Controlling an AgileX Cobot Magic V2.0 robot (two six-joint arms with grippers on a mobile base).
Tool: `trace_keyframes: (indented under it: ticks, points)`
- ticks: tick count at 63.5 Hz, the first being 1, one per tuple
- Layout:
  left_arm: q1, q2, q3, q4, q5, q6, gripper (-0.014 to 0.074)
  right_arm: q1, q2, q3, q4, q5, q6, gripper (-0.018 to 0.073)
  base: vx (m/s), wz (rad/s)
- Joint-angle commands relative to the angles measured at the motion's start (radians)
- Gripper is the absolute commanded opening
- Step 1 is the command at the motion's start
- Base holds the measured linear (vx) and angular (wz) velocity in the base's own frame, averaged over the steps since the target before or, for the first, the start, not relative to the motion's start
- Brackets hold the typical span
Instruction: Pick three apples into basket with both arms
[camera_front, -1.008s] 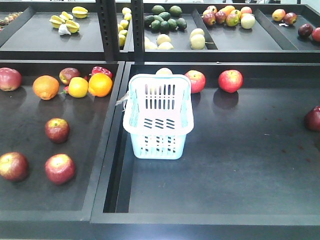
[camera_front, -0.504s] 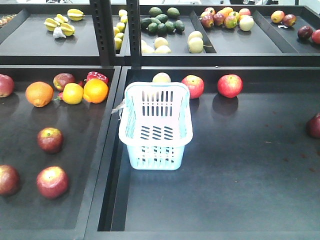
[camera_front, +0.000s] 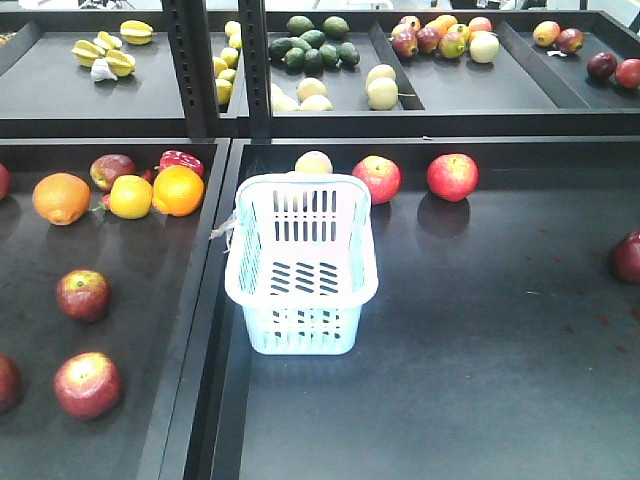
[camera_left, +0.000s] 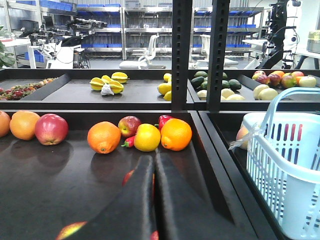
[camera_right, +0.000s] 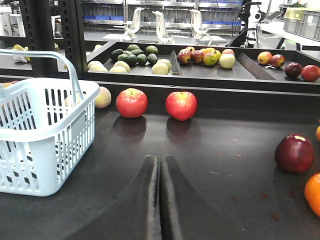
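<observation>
Three dark red apples with yellow patches lie in the left tray: one (camera_front: 83, 295), one nearer (camera_front: 87, 384), and one cut off by the left edge (camera_front: 4, 382). The pale blue basket (camera_front: 300, 330) stands empty in the middle tray, by its left wall. Neither gripper shows in the front view. My left gripper (camera_left: 154, 159) is shut with nothing in it, low over the left tray; red apple patches (camera_left: 129, 176) peek from behind it. My right gripper (camera_right: 160, 159) is shut and holds nothing, right of the basket (camera_right: 45, 130).
Two bright red apples (camera_front: 376, 179) (camera_front: 452, 177) sit behind the basket, and a dark one (camera_front: 627, 257) at the right edge. Oranges (camera_front: 177, 189), a lemon and another apple cluster at the left tray's back. A raised tray wall (camera_front: 215, 300) divides the trays. Upper shelves hold more fruit.
The whole scene has slid left and down in the front view, so the camera has shifted. Nothing has moved within the trays.
</observation>
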Motion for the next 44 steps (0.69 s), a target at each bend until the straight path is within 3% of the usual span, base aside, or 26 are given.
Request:
trace_keyframes:
  ticks: [1,44]
  points:
    - [0.002,-0.014,0.024,-0.008,-0.074,-0.001,-0.0006,-0.008,-0.01,0.013,-0.01,-0.067,-0.008,-0.0001,0.02,0.01]
    - [0.002,-0.014,0.024,-0.008,-0.074,-0.001,-0.0006,-0.008,-0.01,0.013,-0.01,-0.067,-0.008,-0.0001,0.05,0.02]
